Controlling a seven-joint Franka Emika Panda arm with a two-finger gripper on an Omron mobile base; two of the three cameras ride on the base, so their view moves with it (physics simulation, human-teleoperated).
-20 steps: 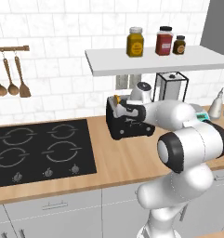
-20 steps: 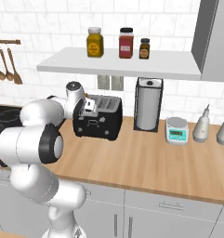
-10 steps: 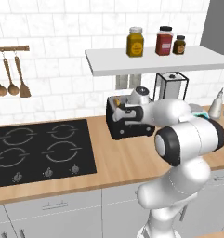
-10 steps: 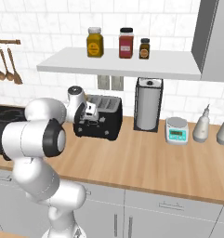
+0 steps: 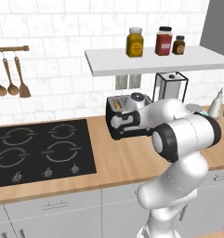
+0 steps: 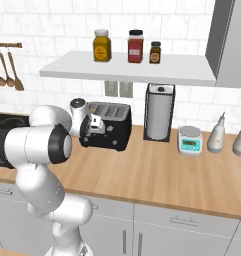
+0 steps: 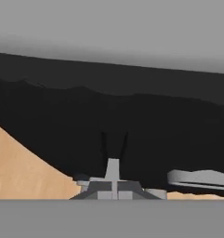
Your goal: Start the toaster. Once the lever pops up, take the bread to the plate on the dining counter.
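The black toaster stands on the wood worktop under the shelf, also seen from the other side as the toaster. A tan edge of the bread shows in its near slot. My gripper is shut and pressed against the toaster's end face, low down; the gripper reaches it from the left. In the hand view the fingertips stand close together against the black toaster wall. The lever is hidden behind my hand. The plate and the dining counter are out of view.
A black hob lies left of the toaster. To its right stand a steel canister, a small scale and bottles. A shelf with three jars hangs above. Utensils hang on the wall.
My hand has slid down the toaster's end face, and the elbow has swung farther from the cameras. The toaster has stayed put.
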